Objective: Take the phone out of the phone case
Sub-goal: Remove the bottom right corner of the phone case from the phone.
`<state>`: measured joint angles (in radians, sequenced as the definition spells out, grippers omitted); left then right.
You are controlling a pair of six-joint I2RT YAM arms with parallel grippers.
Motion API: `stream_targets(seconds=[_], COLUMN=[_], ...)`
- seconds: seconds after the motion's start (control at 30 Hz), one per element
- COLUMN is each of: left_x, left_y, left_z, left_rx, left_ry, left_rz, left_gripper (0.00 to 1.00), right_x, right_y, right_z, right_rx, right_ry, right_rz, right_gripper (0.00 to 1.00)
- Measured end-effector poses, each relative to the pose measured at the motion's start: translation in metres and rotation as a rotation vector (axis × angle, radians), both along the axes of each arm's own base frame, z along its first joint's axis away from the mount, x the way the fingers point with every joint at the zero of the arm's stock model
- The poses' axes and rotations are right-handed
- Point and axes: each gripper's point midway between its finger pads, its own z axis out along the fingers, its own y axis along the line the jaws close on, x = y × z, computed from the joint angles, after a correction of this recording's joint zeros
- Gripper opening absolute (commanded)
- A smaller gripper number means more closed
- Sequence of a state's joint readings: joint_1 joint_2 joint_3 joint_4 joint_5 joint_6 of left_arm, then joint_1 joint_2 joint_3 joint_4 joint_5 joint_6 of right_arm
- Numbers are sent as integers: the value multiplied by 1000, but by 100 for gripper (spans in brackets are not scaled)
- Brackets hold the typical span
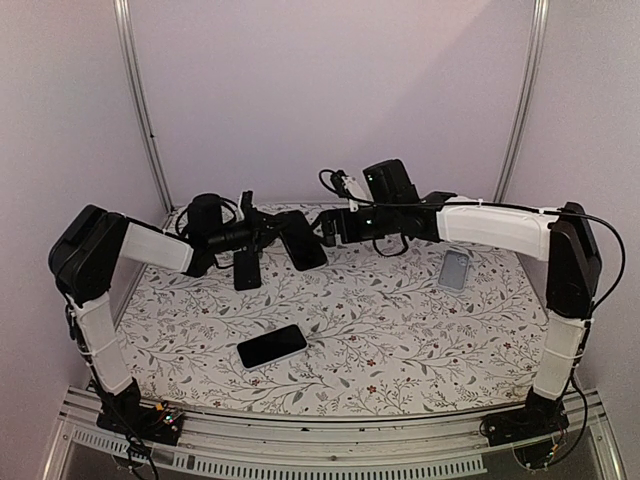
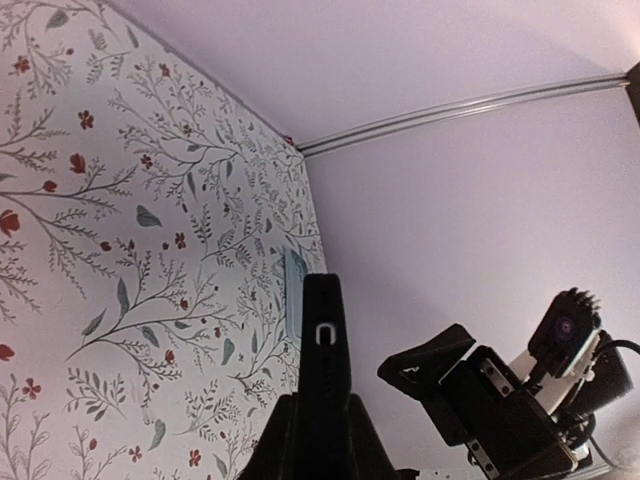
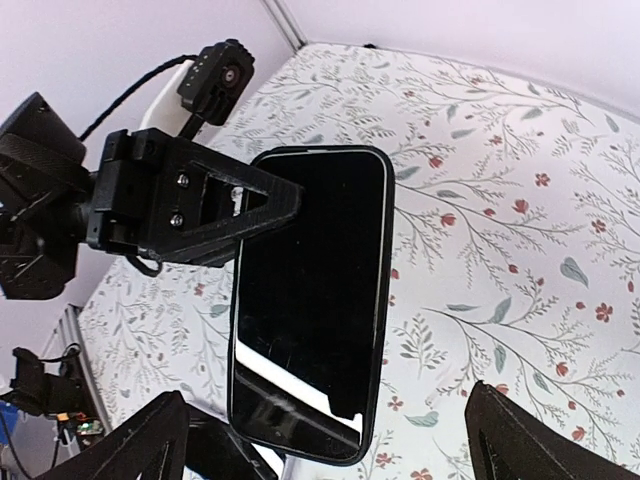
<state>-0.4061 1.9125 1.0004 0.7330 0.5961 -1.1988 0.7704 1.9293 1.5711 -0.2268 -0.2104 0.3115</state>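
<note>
A black phone in a black case [image 1: 303, 243] is held up in the air at the back of the table. My left gripper [image 1: 272, 235] is shut on it; in the left wrist view the cased phone [image 2: 325, 340] shows edge-on between the jaws of the left gripper [image 2: 322, 412]. In the right wrist view the phone's dark screen [image 3: 310, 300] faces the camera, with the left gripper [image 3: 262, 203] at its top corner. My right gripper [image 3: 325, 400] is wide open, its fingers either side of the phone's near end without touching it; it also shows in the top view [image 1: 328, 228].
A second black phone [image 1: 272, 346] lies screen-up on the floral table near the front middle. A clear bluish case [image 1: 455, 268] lies at the right rear, also in the left wrist view [image 2: 294, 300]. A dark flat object [image 1: 247, 270] sits below the left gripper.
</note>
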Motion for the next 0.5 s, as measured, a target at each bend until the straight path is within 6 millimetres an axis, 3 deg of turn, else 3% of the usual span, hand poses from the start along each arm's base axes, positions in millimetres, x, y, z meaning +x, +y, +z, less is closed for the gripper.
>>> stream_targets(seconds=[0.13, 0.37, 0.5], left_x=[-8, -25, -35], left_y=[5, 9, 9], left_z=[37, 76, 99], left_rx=[-58, -110, -147], left_ry=[-105, -211, -268], left_rz=[-42, -95, -126], left_gripper=[0, 0, 0], right_x=[-6, -15, -23], right_y=[0, -5, -7], right_z=[26, 45, 56], right_rx=[120, 280, 341], right_ry=[-17, 20, 28], right_rz=[62, 161, 220], right_gripper=[99, 95, 88])
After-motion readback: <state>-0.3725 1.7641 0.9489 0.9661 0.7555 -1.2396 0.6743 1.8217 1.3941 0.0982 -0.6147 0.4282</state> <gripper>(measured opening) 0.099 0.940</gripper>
